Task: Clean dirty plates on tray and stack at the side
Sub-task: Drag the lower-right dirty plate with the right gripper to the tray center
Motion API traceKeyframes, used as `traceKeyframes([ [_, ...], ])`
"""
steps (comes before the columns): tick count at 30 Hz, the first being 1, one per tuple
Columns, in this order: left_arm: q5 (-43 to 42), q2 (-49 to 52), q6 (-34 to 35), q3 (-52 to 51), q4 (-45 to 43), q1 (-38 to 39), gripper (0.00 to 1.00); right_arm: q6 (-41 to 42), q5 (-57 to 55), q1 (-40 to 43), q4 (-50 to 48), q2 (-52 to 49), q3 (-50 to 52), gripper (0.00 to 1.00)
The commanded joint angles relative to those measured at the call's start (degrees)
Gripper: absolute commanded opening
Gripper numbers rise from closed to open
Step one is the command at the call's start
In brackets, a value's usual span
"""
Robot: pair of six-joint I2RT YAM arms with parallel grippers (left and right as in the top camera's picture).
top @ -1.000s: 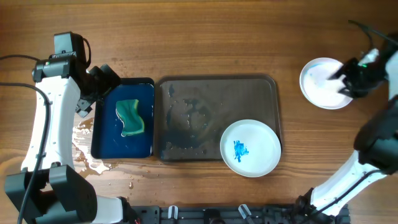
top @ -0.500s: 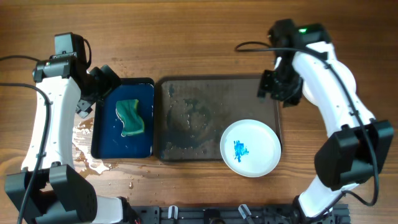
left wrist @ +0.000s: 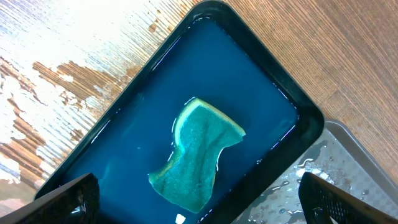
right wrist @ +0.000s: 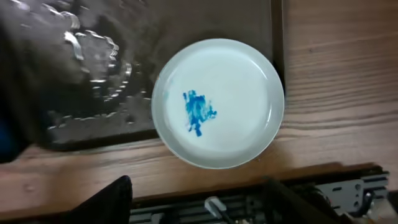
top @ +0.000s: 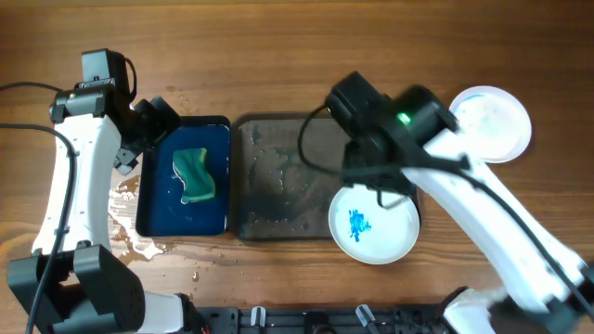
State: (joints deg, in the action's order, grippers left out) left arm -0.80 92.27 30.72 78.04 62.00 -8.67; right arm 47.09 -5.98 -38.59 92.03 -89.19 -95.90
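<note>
A white plate with a blue paint smear [top: 374, 221] lies on the front right corner of the dark grey tray [top: 278, 176], overhanging its rim; it also shows in the right wrist view [right wrist: 217, 102]. Another white plate with a pale blue wash [top: 490, 123] lies on the bare wood at the far right. No third plate shows apart from these. My right gripper [top: 379, 176] hovers open and empty above the tray, just behind the smeared plate; its fingers [right wrist: 199, 205] frame the table's front edge. My left gripper [top: 153, 125] is open and empty over the blue tray.
A smaller dark blue tray [top: 213, 130] holding water and a green sponge [top: 195, 174] stands left of the grey tray; the sponge [left wrist: 199, 155] lies between my left fingers' line of sight. Water is spilled on the wood at front left [top: 130, 237]. The grey tray is wet.
My right arm has swung from the plate at the far right, leaving it on the wood, across to above the smeared plate on the tray. The left arm has not moved.
</note>
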Motion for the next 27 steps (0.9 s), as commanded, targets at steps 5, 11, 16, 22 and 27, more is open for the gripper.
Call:
traceKeyframes([
  [5,-0.3,0.5,-0.5,-0.6,-0.5,0.2,1.00,15.7,0.3,-2.1,0.1,16.3,18.9,0.67],
  [11,-0.2,0.5,-0.5,-0.6,-0.6,0.2,1.00,19.8,3.3,-2.1,-15.3,27.9,44.0,0.80],
  [16,-0.2,0.5,-0.5,-0.6,-0.5,0.2,1.00,18.8,9.8,-1.9,-26.9,27.2,53.4,1.00],
  [22,-0.2,0.5,-0.5,-0.6,-0.3,0.2,1.00,31.3,-0.4,-1.9,-23.5,26.1,54.3,1.00],
  [27,-0.2,0.5,-0.5,-0.6,0.0,0.2,1.00,30.9,-1.2,1.7,-27.9,17.3,54.4,0.96],
])
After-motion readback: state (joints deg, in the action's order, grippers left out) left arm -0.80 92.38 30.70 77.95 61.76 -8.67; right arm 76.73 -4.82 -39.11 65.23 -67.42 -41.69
